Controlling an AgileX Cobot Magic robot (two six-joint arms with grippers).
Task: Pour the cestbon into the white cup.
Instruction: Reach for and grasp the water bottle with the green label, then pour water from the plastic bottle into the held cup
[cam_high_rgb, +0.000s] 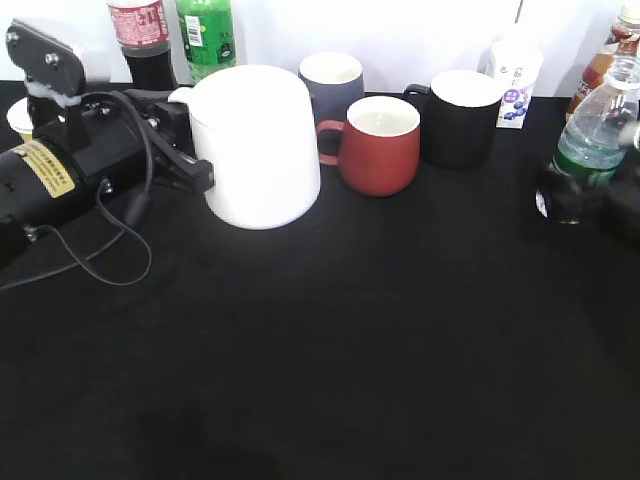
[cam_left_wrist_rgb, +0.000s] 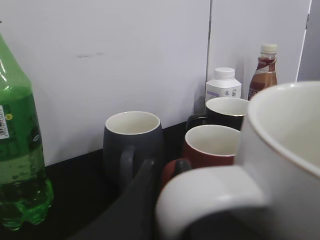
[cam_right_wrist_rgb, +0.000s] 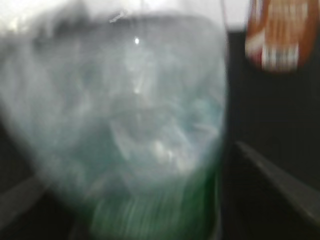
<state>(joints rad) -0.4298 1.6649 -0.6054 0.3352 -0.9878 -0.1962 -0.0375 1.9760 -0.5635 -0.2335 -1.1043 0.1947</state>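
The left gripper (cam_high_rgb: 195, 165) grasps the handle of the large white ceramic cup (cam_high_rgb: 258, 145) near the table's back-left edge. The right gripper (cam_high_rgb: 590, 195) is at the right edge w/ the clear green-labelled cestbon bottle (cam_high_rgb: 597, 125) between its fingers; grip state I cannot tell.

Exterior looks slantwise down the table (cam_high_rgb: 330, 340); wrist views sit close.

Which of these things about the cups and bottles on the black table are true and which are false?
1. The left end effector is at the white cup's handle. True.
2. The red mug stands to the left of the white cup. False: it stands to its right, in front of the grey mug and beside the black mug.
3. The cestbon is at the far right edge, close to the right arm. True.
4. The cestbon is tipped over the white cup, pouring. False: it is far from it, across the table.
5. A bright green bottle stands by the back wall. True.
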